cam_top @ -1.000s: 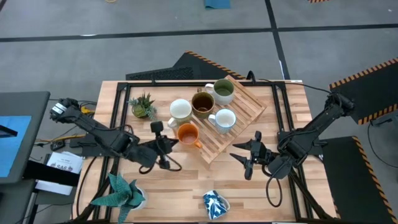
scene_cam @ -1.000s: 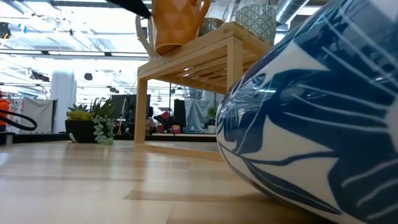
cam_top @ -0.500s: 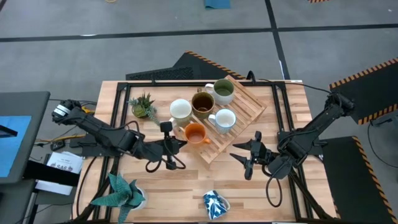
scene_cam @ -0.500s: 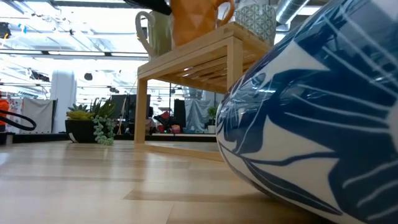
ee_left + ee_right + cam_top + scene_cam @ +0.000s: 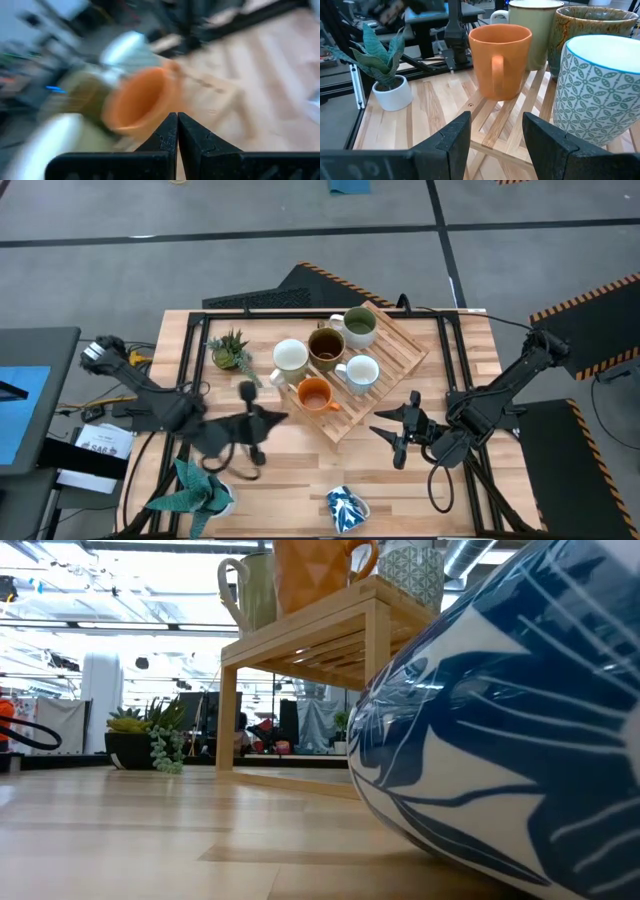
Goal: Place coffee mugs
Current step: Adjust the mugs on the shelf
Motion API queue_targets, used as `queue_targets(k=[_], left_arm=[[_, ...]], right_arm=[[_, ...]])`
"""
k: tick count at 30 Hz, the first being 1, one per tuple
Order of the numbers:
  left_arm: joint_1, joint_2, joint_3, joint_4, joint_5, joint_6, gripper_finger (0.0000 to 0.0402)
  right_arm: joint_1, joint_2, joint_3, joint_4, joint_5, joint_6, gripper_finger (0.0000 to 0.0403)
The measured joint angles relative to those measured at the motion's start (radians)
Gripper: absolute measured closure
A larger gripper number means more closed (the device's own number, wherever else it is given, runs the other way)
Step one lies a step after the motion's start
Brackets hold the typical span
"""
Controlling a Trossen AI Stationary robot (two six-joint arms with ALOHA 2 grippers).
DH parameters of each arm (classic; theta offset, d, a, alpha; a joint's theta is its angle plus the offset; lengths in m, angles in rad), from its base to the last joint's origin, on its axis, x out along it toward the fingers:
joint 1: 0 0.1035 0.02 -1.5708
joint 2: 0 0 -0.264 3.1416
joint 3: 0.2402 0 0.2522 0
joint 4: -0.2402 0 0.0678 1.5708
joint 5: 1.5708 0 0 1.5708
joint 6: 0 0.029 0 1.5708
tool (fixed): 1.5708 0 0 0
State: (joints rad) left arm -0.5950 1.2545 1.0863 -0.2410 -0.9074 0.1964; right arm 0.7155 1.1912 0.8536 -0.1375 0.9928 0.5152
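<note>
The high view looks straight down on the whole surface (image 5: pixel 300 480), with the slatted rack (image 5: pixel 385 370) at upper centre of the frame. The low view sits at surface height, pressed close against the blue-patterned mug (image 5: pixel 500 740) filling its right side, facing the rack (image 5: pixel 330 625) beyond. Both wrist views look close at the orange mug (image 5: pixel 500 60), shared with the other two.

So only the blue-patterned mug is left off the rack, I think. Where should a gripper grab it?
The blue-patterned mug lies on its side near the table's front edge, its handle at the right. Probably best to come straight down and pinch across its rounded body, or one wall at the mouth. The open right gripper is nearer than the left gripper.
</note>
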Motion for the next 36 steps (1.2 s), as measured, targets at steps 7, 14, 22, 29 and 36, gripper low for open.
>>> queue_targets(k=[7, 14, 22, 29, 36], left_arm=[[0.142, -0.072, 0.004, -0.042, -0.205, 0.087, 0.0402], [0.438, -0.106, 0.003, -0.198, -0.066, -0.019, 0.0402], [0.627, -0.116, -0.039, -0.18, 0.085, -0.063, 0.0402], [0.706, -0.181, -0.14, -0.045, 0.314, -0.068, 0.0402], [0.709, -0.21, -0.145, -0.045, 0.457, -0.06, 0.0402]], right_arm=[[-0.005, 0.0, 0.0, 0.001, 0.0, 0.0, 0.02], [-0.005, 0.0, 0.0, -0.005, 0.0, 0.0, 0.02], [-0.005, 0.0, 0.0, -0.014, 0.0, 0.0, 0.02], [-0.005, 0.0, 0.0, -0.023, -0.008, 0.0, 0.02], [-0.005, 0.0, 0.0, -0.026, -0.008, 0.001, 0.02]])
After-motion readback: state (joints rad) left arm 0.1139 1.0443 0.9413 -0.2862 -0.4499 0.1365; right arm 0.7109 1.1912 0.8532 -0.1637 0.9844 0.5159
